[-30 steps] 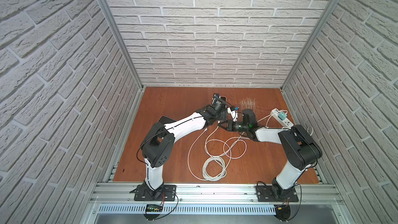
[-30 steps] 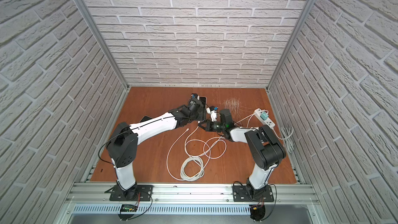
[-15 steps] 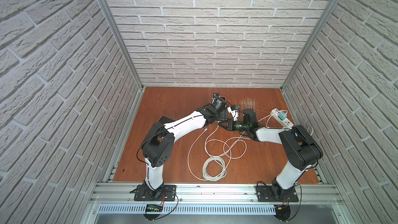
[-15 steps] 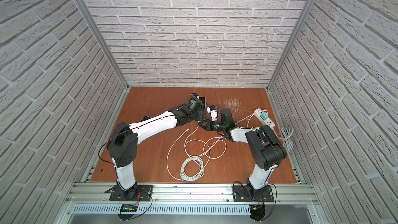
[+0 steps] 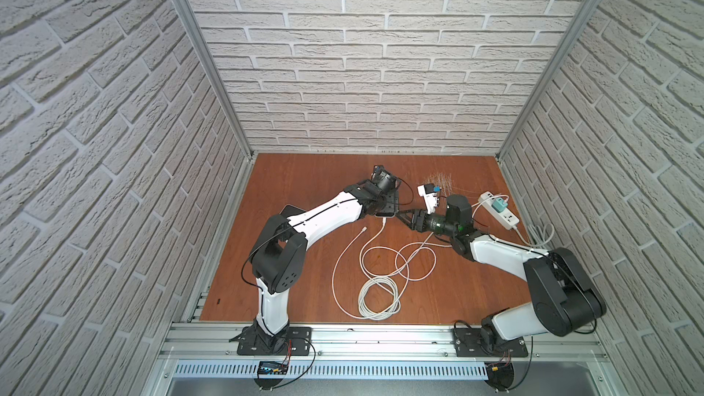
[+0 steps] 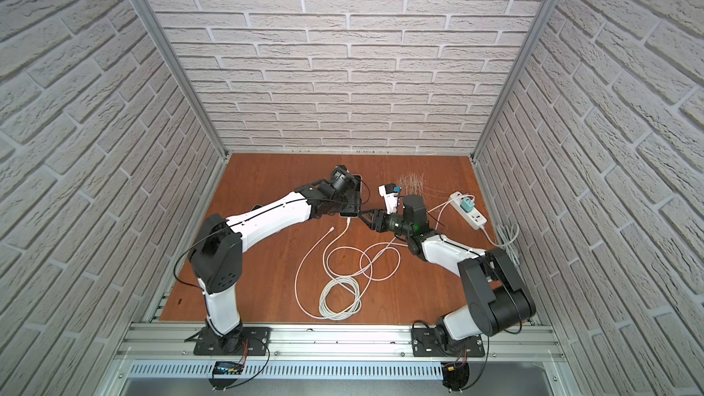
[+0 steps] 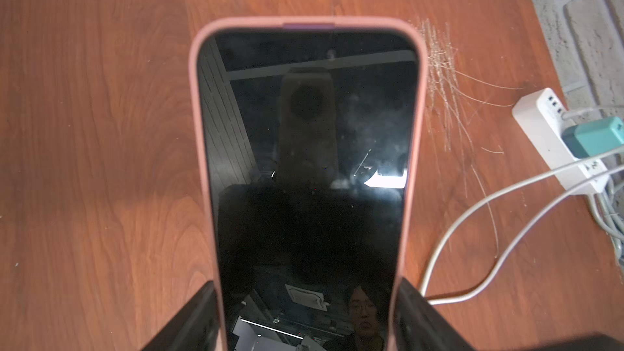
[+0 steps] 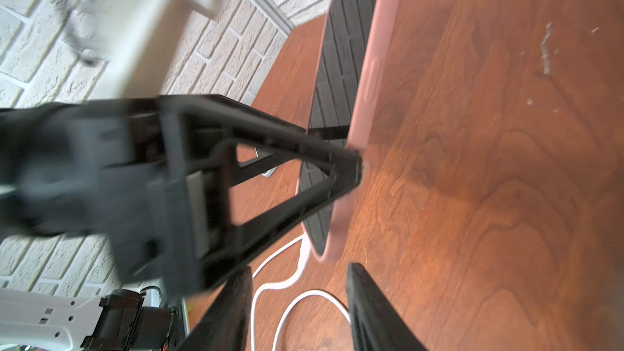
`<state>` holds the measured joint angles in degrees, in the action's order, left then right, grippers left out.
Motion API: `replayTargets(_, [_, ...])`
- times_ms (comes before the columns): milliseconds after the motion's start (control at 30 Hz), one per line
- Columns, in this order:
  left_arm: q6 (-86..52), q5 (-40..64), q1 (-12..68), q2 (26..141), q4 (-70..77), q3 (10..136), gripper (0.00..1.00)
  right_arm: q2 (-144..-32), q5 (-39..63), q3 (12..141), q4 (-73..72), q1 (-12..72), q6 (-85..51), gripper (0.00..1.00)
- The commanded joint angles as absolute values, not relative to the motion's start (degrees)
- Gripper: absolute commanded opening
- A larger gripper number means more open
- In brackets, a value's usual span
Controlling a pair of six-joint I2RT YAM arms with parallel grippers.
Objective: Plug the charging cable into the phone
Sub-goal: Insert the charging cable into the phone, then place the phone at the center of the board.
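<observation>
Now my left gripper clamps pink-cased phone; my right gripper parted, empty; cable meets phone's end just ahead.

Both top views hang high above the near edge, tilted down toward the far brick wall, and they share the whole table. Left wrist camera's right on top of the phone, facing far and right, catching the power strip the top views show too. Right wrist camera, very close, looks left along the phone's side, partly blurred.
</observation>
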<state>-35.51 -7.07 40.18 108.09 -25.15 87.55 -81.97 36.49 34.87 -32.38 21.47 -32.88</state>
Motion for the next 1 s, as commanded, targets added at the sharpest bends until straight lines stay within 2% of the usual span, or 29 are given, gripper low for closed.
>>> replayTargets(0, [-36.9, -5.7, 39.2, 109.3, -26.0, 89.1, 0.4, -76.5, 31.6, 31.5, -34.6, 21.2, -33.4, 0.53])
replayTargets(133, [-38.1, -5.1, 38.4, 112.8, -29.3, 93.2, 0.4, -73.8, 27.1, 29.5, -33.7, 21.2, -33.6, 0.57])
replayTargets(533, [-39.6, -8.6, 37.8, 128.8, -45.2, 114.4, 0.4, -78.6, 27.5, 31.6, -33.5, 20.9, -35.7, 0.57])
replayTargets(967, [-41.2, -10.9, 36.0, 136.6, -51.0, 122.5, 0.41, -78.9, 27.5, 31.6, -33.7, 20.9, -35.9, 0.57])
